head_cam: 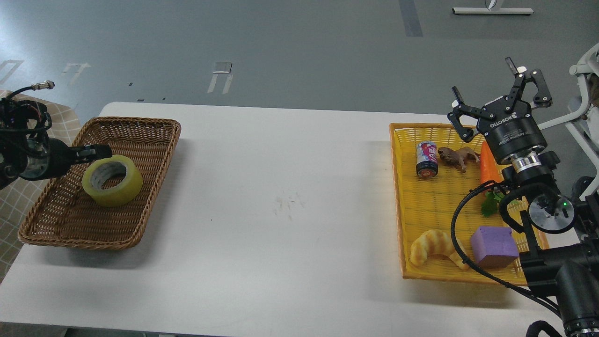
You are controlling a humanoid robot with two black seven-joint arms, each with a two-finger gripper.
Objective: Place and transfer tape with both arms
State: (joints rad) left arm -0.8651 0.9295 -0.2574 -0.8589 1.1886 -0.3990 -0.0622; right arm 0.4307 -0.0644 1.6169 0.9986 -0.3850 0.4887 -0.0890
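Observation:
The tape (112, 180), a yellow roll with a grey-white core, lies flat in the brown wicker basket (140, 135) at the table's left. My left gripper (96, 151) hovers just above and behind the roll's left rim, clear of it. It is seen side-on and dark, so its fingers cannot be told apart. My right gripper (489, 84) is open and empty, raised over the far right corner of the yellow tray (400, 196).
The yellow tray holds a small can (427, 159), a toy animal (457, 157), a carrot (488, 166), a croissant (433, 245) and a purple block (493, 245). The white table (285, 201) lies between basket and tray. A white chair frame (582, 75) stands at the far right.

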